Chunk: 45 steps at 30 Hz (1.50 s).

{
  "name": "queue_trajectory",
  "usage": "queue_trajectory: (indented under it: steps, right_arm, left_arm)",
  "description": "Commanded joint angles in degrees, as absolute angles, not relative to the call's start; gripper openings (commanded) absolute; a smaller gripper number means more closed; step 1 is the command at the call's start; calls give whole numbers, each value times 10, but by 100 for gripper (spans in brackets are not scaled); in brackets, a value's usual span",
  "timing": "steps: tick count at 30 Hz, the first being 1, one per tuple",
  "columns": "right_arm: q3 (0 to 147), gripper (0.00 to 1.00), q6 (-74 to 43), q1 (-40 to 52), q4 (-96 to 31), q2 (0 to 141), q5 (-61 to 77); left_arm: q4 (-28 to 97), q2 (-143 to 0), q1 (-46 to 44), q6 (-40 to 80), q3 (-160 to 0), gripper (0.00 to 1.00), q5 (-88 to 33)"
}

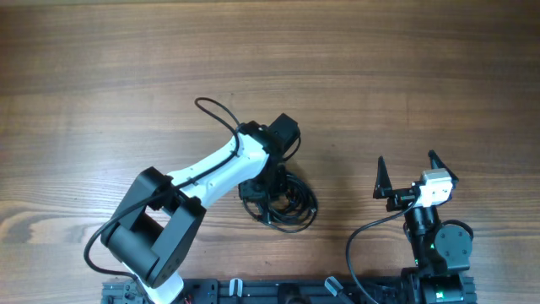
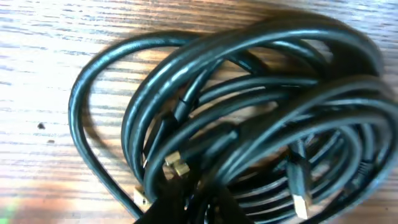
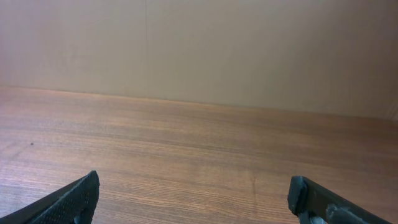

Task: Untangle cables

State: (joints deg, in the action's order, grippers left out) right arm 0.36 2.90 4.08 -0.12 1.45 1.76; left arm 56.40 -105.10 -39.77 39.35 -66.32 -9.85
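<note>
The cables (image 1: 291,203) lie as one tangled bundle of thin black loops on the wooden table, just right of centre at the front. In the left wrist view the cables (image 2: 249,93) fill the frame, with small metal plug ends (image 2: 176,163) showing among the loops. My left gripper (image 1: 260,192) reaches down into the left side of the bundle. Seen from the left wrist, that gripper (image 2: 199,208) has its dark fingers drawn close together around some strands. My right gripper (image 1: 407,160) stands wide open well to the right of the bundle. Only bare table lies between its fingers (image 3: 74,199).
A thicker black wire (image 1: 215,110) loops off the left arm behind the bundle, and another wire (image 1: 363,236) curves from the right arm's base. The wooden table (image 3: 199,137) runs back to a plain wall.
</note>
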Motion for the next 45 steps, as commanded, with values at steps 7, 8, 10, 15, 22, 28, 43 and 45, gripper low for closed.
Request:
queue_trajectory:
  steps: [7,8,10,15,22,28,43,45]
  right_arm:
    - [3,100,30,38,1,13,26]
    - [3,100,30,38,1,13,26]
    - [3,100,30,38,1,13,26]
    - [3,100,30,38,1,13,26]
    - [3,100,30,38,1,13,26]
    - [3,100,30,38,1,13,26]
    - [3,100,30,38,1,13,26]
    - [3,100,30,38,1,13,26]
  left_arm:
    - [647,-1034,-400,392,-762,4,-97]
    - [650,-1031,-400,392,-762,4,-103]
    - [652,-1025,-399,392,-762,4,-119]
    - [652,-996,-384,393,-762,4,-177]
    - [652,-956,-359,393,-762,4,-255]
    - [652,-935,-357,393,-762,4,-289]
    - [611,-753,-298,402,-796,4,-271]
    - [611,-748,-283,392,-796,4,-245]
